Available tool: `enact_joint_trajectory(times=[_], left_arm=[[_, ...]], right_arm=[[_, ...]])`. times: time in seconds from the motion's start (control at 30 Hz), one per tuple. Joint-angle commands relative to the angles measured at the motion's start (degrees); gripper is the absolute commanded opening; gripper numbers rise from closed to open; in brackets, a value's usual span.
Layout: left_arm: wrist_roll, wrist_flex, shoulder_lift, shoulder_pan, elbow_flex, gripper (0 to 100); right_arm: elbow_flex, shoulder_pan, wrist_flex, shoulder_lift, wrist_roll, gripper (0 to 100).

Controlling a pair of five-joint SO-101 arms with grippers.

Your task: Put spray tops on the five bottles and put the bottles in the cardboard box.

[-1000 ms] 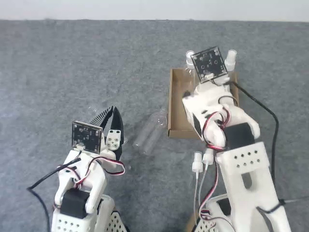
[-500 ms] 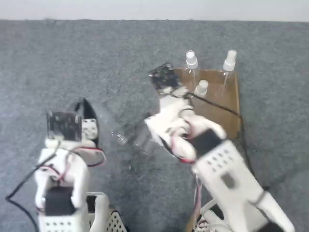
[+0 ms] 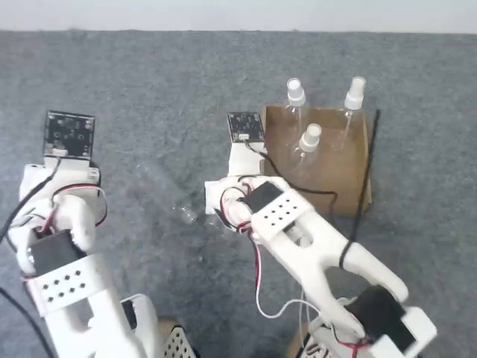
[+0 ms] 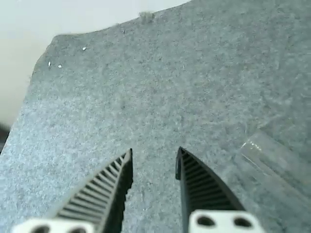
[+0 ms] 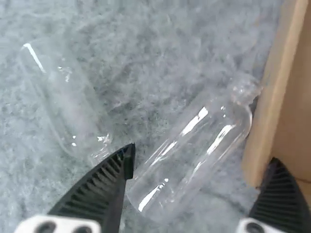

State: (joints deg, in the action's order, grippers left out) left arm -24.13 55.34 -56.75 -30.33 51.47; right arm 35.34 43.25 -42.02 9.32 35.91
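bottles number five here. at the far left the left gripper (image 4: 154, 155) hangs over bare grey carpet (image 3: 149, 74), its jaws part open and holding nothing. around 4 o'clock from it a first uncapped bottle (image 3: 165, 188) lies on its side. a second uncapped bottle (image 5: 194, 145) lies next, neck just beside the cardboard box (image 5: 278, 82), between the right gripper's (image 5: 200, 155) wide-spread jaws, ungripped. rightmost, the box holds three topped bottles (image 3: 309, 142) upright, two by its 12 o'clock wall.

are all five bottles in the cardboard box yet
No, three capped bottles stand in the cardboard box; two uncapped bottles lie on the carpet.
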Motion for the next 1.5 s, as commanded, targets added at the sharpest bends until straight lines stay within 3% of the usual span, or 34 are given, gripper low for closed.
enact_joint_trajectory(times=[0.0,0.13,0.4,0.63,0.87,1.03,1.3,1.47], left_arm=[[-0.62,-4.40,0.26,-0.18,1.80,14],[-0.62,-4.48,0.53,-0.09,2.24,14],[-0.70,-4.13,0.53,-0.09,2.42,14],[-0.70,-4.13,0.53,-0.26,2.51,14],[-0.97,-4.04,0.35,-0.09,4.00,14],[-3.78,-4.13,0.44,-0.09,5.32,14],[-3.96,-4.13,0.44,-0.35,5.93,14],[-3.96,-4.48,0.53,0.00,6.90,14]], right_arm=[[-2.81,1.36,1.89,-1.98,5.54,33.6],[-3.16,1.10,4.44,-4.97,8.26,33.6],[-3.16,4.00,4.79,-6.46,7.82,33.6],[-3.16,2.15,4.70,-6.46,7.65,33.6],[-3.60,0.22,5.14,-6.46,2.90,33.8],[-10.64,-1.45,-0.31,-6.46,2.02,33.9],[-29.36,-0.92,-19.03,-6.64,2.90,33.9],[-27.60,2.77,-19.65,-7.08,12.66,33.9]])
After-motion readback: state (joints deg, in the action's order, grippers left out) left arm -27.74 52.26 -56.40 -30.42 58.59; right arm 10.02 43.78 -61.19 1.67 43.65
